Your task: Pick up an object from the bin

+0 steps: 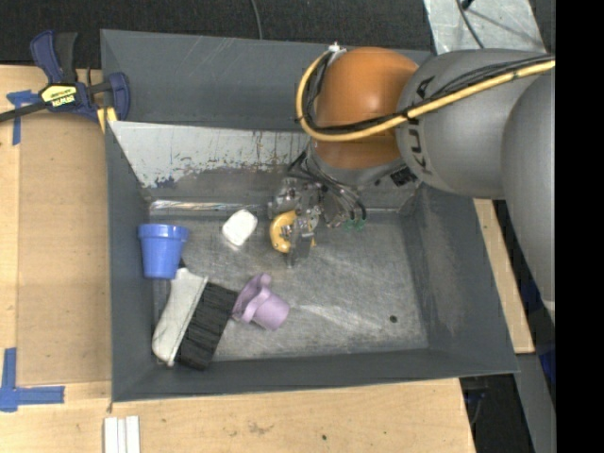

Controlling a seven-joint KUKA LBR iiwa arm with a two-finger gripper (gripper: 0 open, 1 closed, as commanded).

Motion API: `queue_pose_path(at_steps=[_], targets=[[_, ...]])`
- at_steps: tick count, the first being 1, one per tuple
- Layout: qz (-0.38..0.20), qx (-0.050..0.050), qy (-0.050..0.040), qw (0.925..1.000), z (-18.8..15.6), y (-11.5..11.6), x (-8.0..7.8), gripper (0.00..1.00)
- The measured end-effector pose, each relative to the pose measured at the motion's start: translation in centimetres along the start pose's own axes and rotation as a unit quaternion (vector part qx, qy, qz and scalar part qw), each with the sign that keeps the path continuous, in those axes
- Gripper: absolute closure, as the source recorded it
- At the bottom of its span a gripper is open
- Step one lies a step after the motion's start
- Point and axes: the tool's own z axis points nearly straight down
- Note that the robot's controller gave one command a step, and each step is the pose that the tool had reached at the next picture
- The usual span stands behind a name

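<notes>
Hand (298, 228) sits low over the back-middle of the grey metal bin (415, 291), a cluster of dull metal parts under the arm's smooth, rounded orange cover (363, 92). Touching its left side is a small yellow object (279, 235), rounded and glossy, partly hidden by the hand's metal; whether the hand is apart, together or clamped on this piece cannot be told. Just left of the yellow object lies a white block (239, 227) with softened corners and a matt surface. Farther left of the hand stands a blue plastic cup (162, 249), tapered, with a thicker rim, tilted toward the camera. In front of the hand and a little to its left rests a pale purple plastic piece (260, 304), lumpy, with a short stub on top. Beside that, farther left, a brush (193, 317) lies flat: a whitish, worn back along one edge and a dense strip of black bristles along the other. The bin floor around the hand is scuffed and speckled.
</notes>
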Motion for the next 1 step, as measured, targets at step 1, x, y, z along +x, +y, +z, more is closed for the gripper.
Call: queue_pose_path(at_steps=[1], targets=[[0.061,0.000,-0.0022,0.9981,-14.45,1.51,0.33,1.00]])
